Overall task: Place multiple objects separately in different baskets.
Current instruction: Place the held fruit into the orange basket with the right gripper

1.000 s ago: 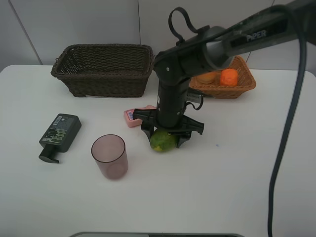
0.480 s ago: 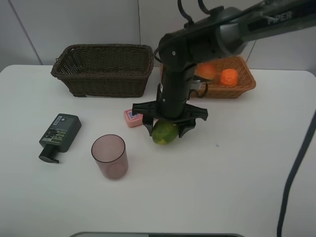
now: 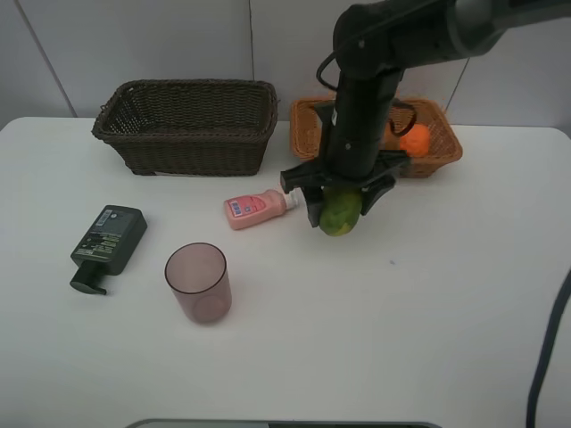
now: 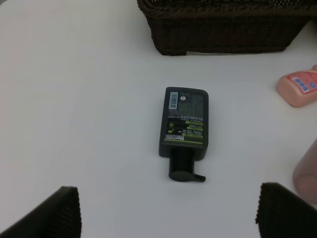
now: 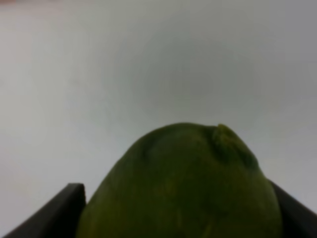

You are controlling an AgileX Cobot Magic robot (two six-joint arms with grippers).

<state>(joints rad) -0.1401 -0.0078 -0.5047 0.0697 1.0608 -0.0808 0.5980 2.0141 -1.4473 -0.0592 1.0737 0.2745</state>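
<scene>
My right gripper [image 3: 340, 207] is shut on the green-yellow fruit [image 3: 339, 217] [image 5: 183, 188], held off the table just in front of the orange-tan basket [image 3: 443, 153]. An orange [image 3: 414, 140] lies in that basket; the arm hides the rest of its inside. The dark brown basket [image 3: 187, 125] [image 4: 223, 29] stands at the back left. On the table lie the pink bottle [image 3: 252, 209] [image 4: 299, 88], the dark green pump bottle [image 3: 109, 242] [image 4: 184, 129] and the upright mauve cup [image 3: 197, 282] [image 4: 307, 171]. My left gripper [image 4: 168, 215] is open, pointing toward the pump bottle.
The white table [image 3: 401, 339] reaches a grey wall at the back. My right arm [image 3: 375, 80] leans over the orange-tan basket's left part. Its black cable [image 3: 551, 339] hangs along the right side.
My right gripper has lifted the green-yellow fruit off the table and carried it back and to the right, toward the orange-tan basket. The pink bottle now shows fully.
</scene>
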